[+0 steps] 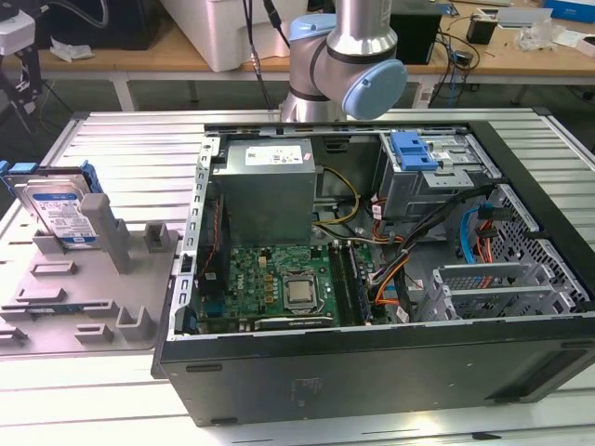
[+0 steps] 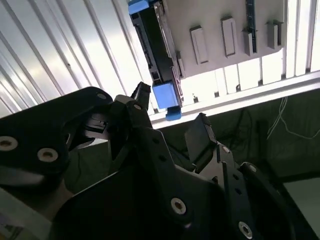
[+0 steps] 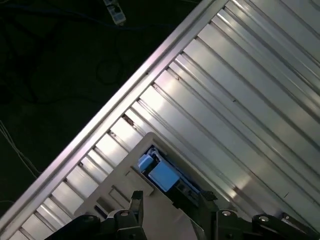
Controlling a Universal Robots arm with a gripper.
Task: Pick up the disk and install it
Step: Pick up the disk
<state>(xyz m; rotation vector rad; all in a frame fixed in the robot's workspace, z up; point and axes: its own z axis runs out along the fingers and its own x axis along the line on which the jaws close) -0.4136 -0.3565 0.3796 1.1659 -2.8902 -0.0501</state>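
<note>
While my black gripper [image 2: 171, 109] hangs spread wide and empty, the flat silver disk [image 1: 60, 212] with its blue plastic bracket stands on edge beyond my fingertips, untouched, slotted in a grey moulded holder [image 1: 102, 293] on the ribbed aluminium table [image 1: 130, 149], beside the uncovered black computer case [image 1: 372, 372].

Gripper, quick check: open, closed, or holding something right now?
Gripper: open, jaws apart, holding nothing. In the second wrist view the disk lies beyond the jaws, not between them.
</note>
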